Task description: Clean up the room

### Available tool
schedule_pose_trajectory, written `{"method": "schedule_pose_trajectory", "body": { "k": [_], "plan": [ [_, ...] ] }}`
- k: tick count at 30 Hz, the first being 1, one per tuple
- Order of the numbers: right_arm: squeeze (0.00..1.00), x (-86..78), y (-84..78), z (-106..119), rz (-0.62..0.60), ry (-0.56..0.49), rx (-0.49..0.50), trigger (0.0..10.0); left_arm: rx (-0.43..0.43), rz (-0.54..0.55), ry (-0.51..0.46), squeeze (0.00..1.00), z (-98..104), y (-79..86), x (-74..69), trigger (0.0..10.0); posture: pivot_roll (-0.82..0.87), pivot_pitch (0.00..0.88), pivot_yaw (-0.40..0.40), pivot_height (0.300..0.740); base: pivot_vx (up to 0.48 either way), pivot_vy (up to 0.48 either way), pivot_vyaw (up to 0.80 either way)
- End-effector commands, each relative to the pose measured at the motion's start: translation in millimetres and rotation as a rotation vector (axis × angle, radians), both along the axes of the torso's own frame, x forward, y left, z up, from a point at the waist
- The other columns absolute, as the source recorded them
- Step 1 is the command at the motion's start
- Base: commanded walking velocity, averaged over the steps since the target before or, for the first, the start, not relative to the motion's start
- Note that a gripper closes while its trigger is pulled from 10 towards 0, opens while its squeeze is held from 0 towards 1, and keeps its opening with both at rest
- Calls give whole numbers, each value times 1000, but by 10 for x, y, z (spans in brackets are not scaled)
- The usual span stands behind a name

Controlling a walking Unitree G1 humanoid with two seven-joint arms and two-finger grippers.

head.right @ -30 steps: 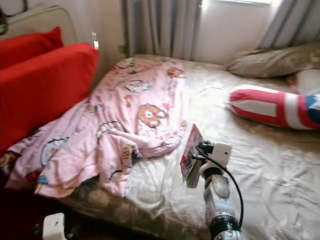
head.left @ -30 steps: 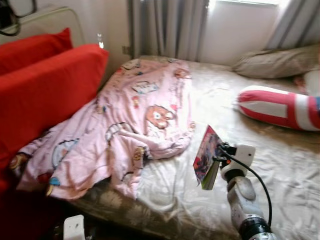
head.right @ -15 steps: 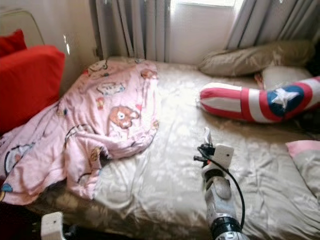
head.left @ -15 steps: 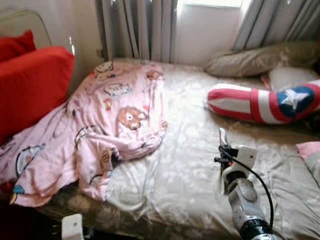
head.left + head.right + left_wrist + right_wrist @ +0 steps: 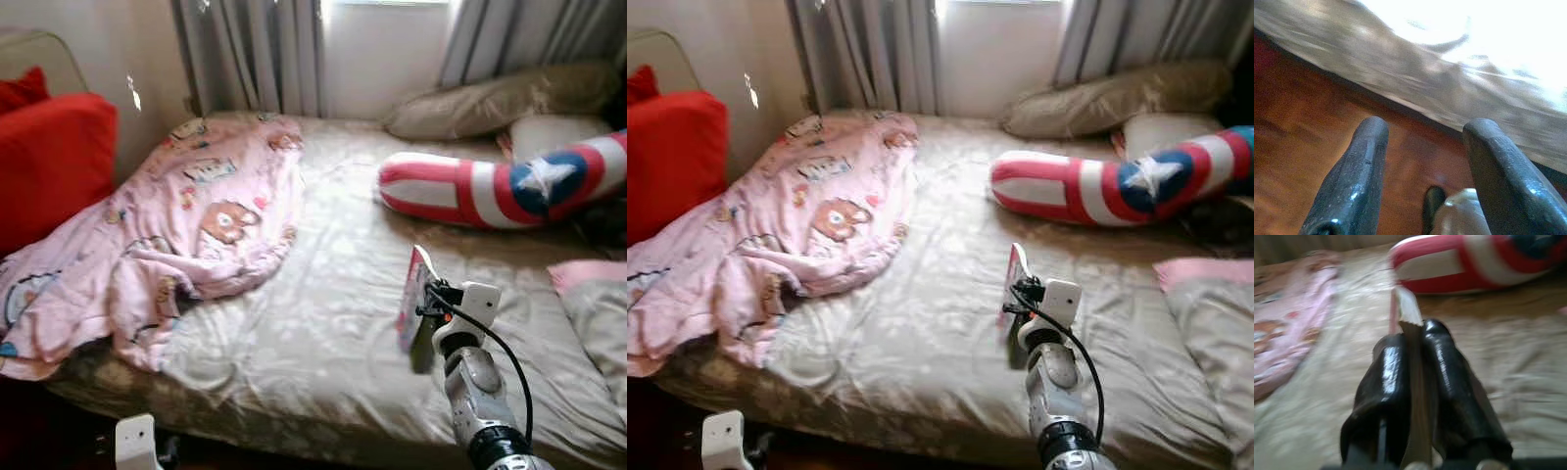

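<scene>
Left eye view: the right end effector [image 5: 423,313] is up over the near right part of the bed [image 5: 323,323], fingers clamped on a thin booklet [image 5: 412,297] that stands almost edge-on, pink and white cover facing left. There's some print on the cover but it's too small and blurry to read. A pink cartoon blanket [image 5: 186,230] is bunched over the left side of the bed and spills off the near left edge. At the far right a red, white and blue bolster with a white star [image 5: 495,186] lies across the mattress, a tan pillow [image 5: 495,98] behind it by the grey curtains [image 5: 250,54]. Red cushion [image 5: 49,162] at far left, pink-edged pillow [image 5: 593,313] at near right. The middle of the sheet between blanket and bolster is open beige fabric.

Right eye view: same scene. The bed's near edge runs along the bottom of the picture, with dark floor below it at the left corner, and a white part of the robot [image 5: 720,441] sits there.

Left wrist view: the left end effector [image 5: 1425,171] hangs low with its two black fingers [image 5: 1354,181] spread apart, nothing between them. Reddish wooden floor [image 5: 1298,132] below, and the bed's draped edge runs diagonally across just beyond.

Right wrist view: both black fingers [image 5: 1447,382] are pressed tight on the booklet's edge, which sticks out past the tips toward the bolster. It's blurry, no lettering legible.
</scene>
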State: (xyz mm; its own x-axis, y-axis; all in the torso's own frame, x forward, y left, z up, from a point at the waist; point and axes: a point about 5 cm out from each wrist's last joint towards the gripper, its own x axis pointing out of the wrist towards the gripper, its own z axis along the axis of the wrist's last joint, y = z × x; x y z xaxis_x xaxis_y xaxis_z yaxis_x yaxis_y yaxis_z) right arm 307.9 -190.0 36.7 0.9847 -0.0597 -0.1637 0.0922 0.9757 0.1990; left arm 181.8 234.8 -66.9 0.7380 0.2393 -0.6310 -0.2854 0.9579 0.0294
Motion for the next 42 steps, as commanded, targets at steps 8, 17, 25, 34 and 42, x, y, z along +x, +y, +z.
{"method": "schedule_pose_trajectory", "body": {
  "k": [8,17,25,34,42],
  "plan": [
    [0,85,55,131,13,-64,2,10000,11,15,3,0,13,82,-16,10000,87,0,-22,711,0,-259,0],
    [0,81,38,125,8,-61,-1,10000,11,5,2,0,10,75,-20,10000,88,0,-25,711,0,-73,0],
    [0,87,27,129,8,-60,-4,10000,2,19,2,0,5,67,-24,10000,87,0,-27,711,0,-202,0],
    [0,86,28,123,11,-55,-6,10000,-8,30,-11,0,13,78,-21,10000,87,0,-29,711,0,0,0],
    [0,86,32,121,15,-53,-7,10000,-24,36,-7,0,0,69,-38,10000,88,0,-31,711,0,0,0]
  ]
}}
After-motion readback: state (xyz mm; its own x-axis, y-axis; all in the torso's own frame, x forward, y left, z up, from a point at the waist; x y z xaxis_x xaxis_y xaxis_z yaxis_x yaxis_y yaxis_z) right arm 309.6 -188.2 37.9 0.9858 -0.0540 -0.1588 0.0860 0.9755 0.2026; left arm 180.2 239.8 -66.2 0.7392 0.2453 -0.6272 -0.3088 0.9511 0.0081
